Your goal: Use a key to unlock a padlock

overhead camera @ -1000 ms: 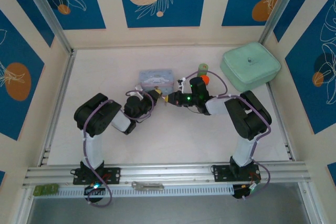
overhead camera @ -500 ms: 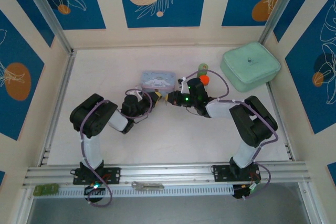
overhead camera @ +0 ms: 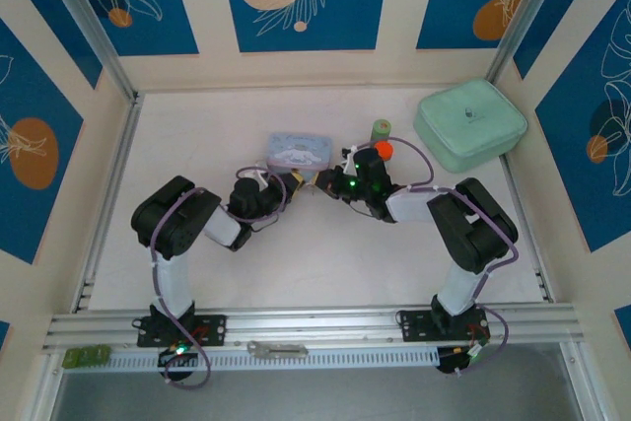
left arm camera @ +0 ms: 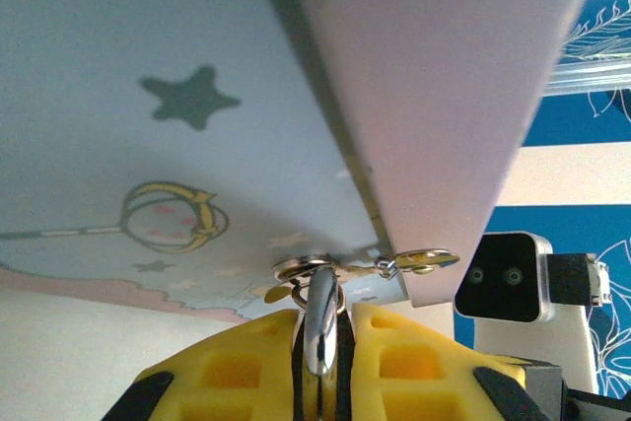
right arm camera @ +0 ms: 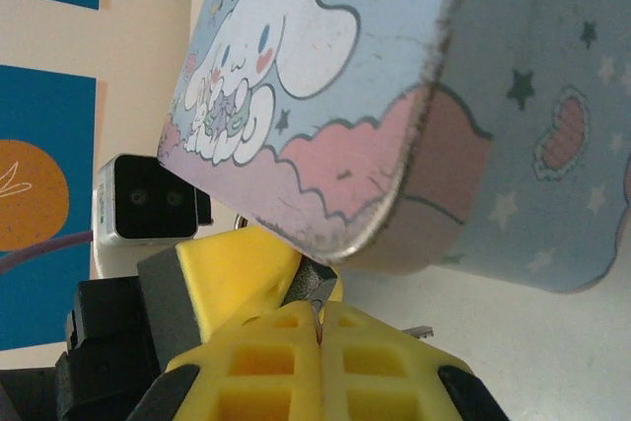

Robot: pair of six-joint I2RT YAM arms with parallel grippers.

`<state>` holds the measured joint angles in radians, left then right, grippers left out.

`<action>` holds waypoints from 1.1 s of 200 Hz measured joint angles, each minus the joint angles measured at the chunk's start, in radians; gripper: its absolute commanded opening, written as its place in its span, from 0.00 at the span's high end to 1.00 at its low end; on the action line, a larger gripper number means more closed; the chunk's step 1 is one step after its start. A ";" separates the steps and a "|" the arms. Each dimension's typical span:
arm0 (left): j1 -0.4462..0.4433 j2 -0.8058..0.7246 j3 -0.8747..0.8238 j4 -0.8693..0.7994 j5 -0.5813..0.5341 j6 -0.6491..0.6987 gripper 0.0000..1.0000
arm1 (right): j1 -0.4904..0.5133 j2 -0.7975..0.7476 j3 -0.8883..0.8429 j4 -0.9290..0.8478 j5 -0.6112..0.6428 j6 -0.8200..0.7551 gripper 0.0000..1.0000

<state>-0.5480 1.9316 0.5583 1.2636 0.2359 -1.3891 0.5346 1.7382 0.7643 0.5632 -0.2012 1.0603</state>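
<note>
On the bench (overhead camera: 197, 125), the padlock (left arm camera: 320, 298) was gripped by the left tool (left arm camera: 323, 324), the key (right arm camera: 317, 293) seemingly by the right tool (right arm camera: 320, 330); unlocking was judged undone.

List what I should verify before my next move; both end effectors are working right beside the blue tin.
1. Left end effector grip: shut on the silvery shackle of what looks like the padlock; ok.
2. Key bunch: ring and small keys sit at the left end effector's tip; ok.
3. Right end effector grip: shut; whether it pinches a key, cannot tell.
4. Key seated in the keyhole: cannot tell.
5. Room around the pale blue tin: its corner crowds the right end effector; not ok.
</note>
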 measured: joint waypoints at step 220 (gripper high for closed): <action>-0.072 0.038 -0.010 0.066 -0.187 -0.043 1.00 | 0.097 -0.002 -0.154 0.272 0.311 0.373 1.00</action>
<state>-0.6197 1.9697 0.5488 1.3296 0.0494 -1.4326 0.6315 1.7367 0.6098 0.8352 0.1097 1.4334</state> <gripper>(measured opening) 0.136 0.051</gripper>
